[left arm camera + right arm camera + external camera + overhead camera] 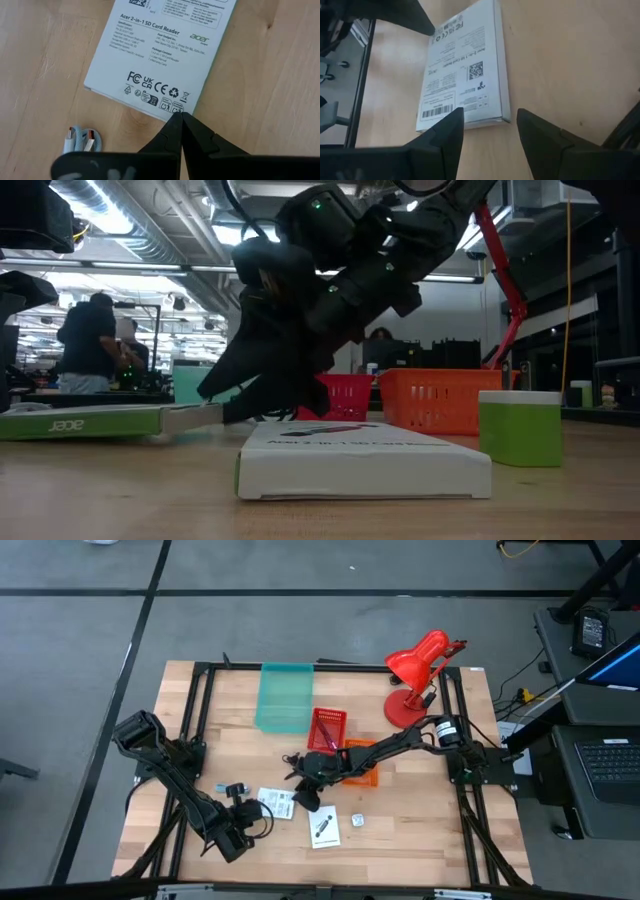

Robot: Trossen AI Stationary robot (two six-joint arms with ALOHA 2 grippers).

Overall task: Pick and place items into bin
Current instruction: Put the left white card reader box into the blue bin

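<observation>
A white printed card box [277, 802] lies flat on the wooden table between the two grippers. In the left wrist view its label side [160, 45] faces up. My left gripper [181, 115] is shut, its tips at one corner of this box. My right gripper [490, 125] is open and reaches in from the table's right, its fingers just above the box's opposite short end [465, 117]. A second white box [325, 827] lies nearer the table's near edge. A small white piece [358, 821] and a bluish coiled cable [80, 142] also rest on the table. My left gripper's shut fingertips [176, 125] stand at the corner of the white box [175, 107], slanting down onto it. I cannot tell whether they touch it. The box lies flat on the table.
A teal bin [285, 695], a red basket [327, 727] and an orange basket [362, 762] stand toward the far side. A red desk lamp [415, 675] is at the far right. People show in the room behind [90, 340].
</observation>
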